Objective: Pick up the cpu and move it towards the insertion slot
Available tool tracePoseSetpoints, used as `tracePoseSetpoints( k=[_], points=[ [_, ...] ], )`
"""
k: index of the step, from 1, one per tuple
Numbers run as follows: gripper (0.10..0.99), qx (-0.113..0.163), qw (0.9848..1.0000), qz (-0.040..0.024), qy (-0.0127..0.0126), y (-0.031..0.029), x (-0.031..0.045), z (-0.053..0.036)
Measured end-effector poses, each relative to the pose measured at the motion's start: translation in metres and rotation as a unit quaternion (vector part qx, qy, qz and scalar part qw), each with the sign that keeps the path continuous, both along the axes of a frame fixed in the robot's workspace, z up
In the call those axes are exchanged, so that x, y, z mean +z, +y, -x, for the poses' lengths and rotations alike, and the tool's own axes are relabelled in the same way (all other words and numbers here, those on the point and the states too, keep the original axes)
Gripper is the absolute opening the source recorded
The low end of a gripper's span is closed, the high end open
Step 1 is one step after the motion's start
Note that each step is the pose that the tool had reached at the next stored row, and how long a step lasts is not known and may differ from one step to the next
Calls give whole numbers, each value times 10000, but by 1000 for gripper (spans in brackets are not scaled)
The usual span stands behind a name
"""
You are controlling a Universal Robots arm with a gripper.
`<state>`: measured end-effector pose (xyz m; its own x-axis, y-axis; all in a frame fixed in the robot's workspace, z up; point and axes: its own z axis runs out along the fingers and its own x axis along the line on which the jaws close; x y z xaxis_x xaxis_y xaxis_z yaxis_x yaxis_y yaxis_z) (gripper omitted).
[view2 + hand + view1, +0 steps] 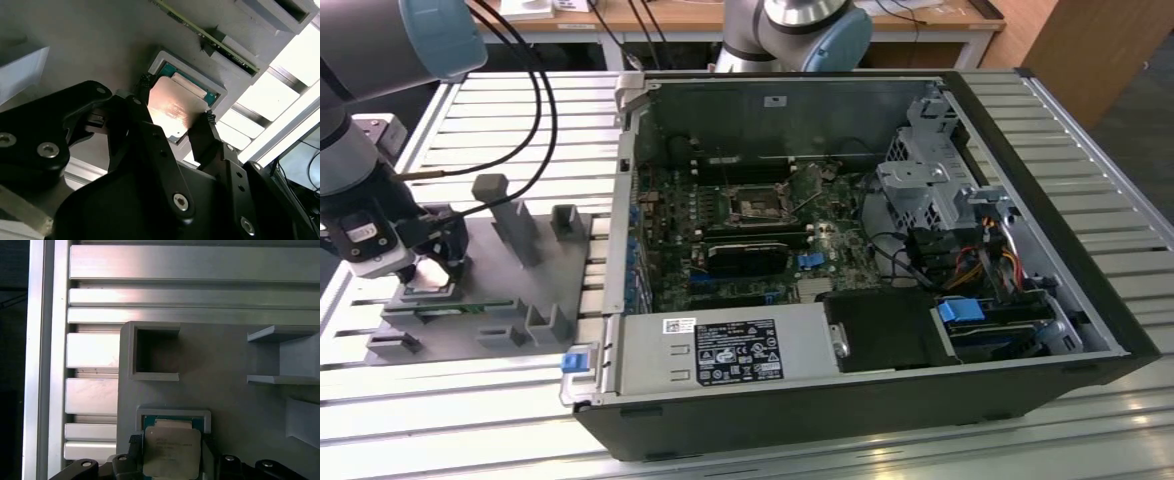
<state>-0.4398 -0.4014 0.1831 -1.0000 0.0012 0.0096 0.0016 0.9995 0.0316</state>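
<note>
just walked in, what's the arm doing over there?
The arm's gripper is down over the grey holder at the exterior view's left, beside the open computer case. In both wrist views its fingers sit open around opposite edges of the chip, which isn't gripped yet and still rests in its nest. The socket on the board inside the case is well away, so the chip hasn't travelled toward it yet.

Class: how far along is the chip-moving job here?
Done: the black gripper sits over the flat, shiny silver square chip. In hand: its open fingers are starting to close on the chip's edges, at its grey plastic holder. Left: the carry to the dark, metal-framed square socket in the computer case.
</note>
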Motion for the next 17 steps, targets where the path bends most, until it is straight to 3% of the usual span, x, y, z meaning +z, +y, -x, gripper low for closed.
tracePoseSetpoints(
  k=[1, 3, 9, 17],
  points=[
    [557, 0, 10000, 0, 0, 0, 0, 0],
    [541, 0, 10000, 0, 0, 0, 0, 0],
    [541, 0, 10000, -2, -2, 0, 4, 0],
    [541, 0, 10000, -1, -1, 0, 81, 0]
  ],
)
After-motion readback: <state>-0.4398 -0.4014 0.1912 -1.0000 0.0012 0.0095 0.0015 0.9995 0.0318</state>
